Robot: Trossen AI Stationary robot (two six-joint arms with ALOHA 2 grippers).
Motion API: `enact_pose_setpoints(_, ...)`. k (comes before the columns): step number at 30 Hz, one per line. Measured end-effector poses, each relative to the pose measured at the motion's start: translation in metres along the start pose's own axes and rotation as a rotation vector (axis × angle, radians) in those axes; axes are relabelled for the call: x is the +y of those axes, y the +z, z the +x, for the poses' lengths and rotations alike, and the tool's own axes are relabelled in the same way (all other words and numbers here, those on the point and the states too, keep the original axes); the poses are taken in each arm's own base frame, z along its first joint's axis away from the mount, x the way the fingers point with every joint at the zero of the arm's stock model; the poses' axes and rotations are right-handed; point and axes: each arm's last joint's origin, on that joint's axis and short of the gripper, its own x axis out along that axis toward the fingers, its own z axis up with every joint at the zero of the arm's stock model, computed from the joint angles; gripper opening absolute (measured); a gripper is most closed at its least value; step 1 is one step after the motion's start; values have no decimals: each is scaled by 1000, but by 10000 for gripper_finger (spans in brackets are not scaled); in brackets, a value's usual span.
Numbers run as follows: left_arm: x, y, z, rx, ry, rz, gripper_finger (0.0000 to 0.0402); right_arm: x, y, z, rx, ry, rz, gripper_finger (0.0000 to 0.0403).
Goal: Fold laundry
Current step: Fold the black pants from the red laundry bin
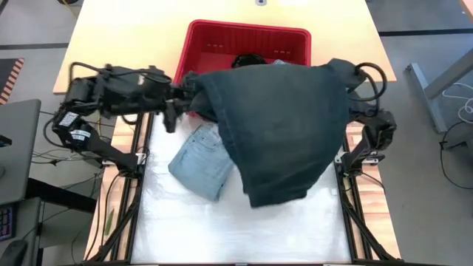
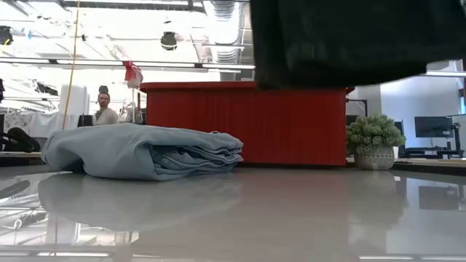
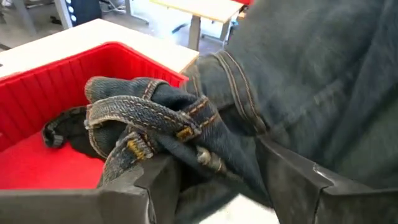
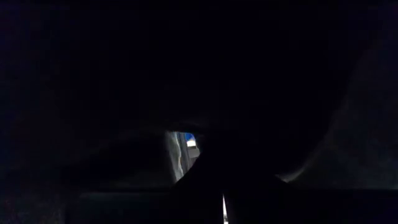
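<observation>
A pair of dark blue jeans (image 1: pixel 281 125) hangs spread between my two arms above the table's far half, in front of the red basket (image 1: pixel 244 33). In the low view its lower edge (image 2: pixel 349 44) hangs clear of the table. My left gripper (image 3: pixel 217 180) is open at the jeans' left end (image 1: pixel 194 92), with the bunched waistband between its fingers. My right gripper (image 4: pixel 224 193) is under the middle of the jeans, hidden by the cloth. A folded light blue garment (image 1: pixel 201 159) lies flat on the table at left. A black garment (image 3: pixel 68 134) lies in the basket. My left gripper stands open around the jeans' bunched waistband (image 3: pixel 155 124). The bunch lies in the gap and rests against the inner side of one finger (image 3: pixel 165 177). The fingers come nearly level from the table's left. My right gripper is shut under the middle of the jeans. The cloth drapes over it and hides which part it has. That part is lifted clear of the table.
White table top (image 1: pixel 236 229) lies bare toward the near edge. Black frame rails (image 1: pixel 137 199) run along both sides of it. Beyond the table the low view shows a potted plant (image 2: pixel 375 142) and a person (image 2: pixel 104 109) seated far off.
</observation>
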Motion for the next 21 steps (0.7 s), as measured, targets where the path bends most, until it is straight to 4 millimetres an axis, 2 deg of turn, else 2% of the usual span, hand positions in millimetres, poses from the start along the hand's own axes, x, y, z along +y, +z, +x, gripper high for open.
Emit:
enact_pose_setpoints(5,15,4,-33,-129,98,-64,200,1,-1,-20,-33,-27,-23,16)
enact_pose_setpoints(7,19,12,-45,-242,124,-139,199,3,-3,-31,-60,-57,-28,16)
enact_pose_setpoints(11,25,22,-67,-387,76,-240,199,0,-19,-52,-91,-85,6,16)
enact_pose_setpoints(13,25,21,-72,-385,1,-216,199,-4,-30,-60,-96,-105,47,16)
enact_pose_setpoints(15,21,20,-69,-351,-100,-197,199,-7,-38,-69,-106,-128,76,16)
enact_pose_setpoints(17,11,15,-57,-296,-234,-192,199,-7,-40,-76,-128,-138,97,16)
enact_pose_setpoints(19,-7,8,-36,-250,-392,-174,199,-6,-40,-78,-139,-136,97,16)
enact_pose_setpoints(21,-29,-5,-7,-229,-513,-154,199,-5,-40,-77,-159,-121,91,16)
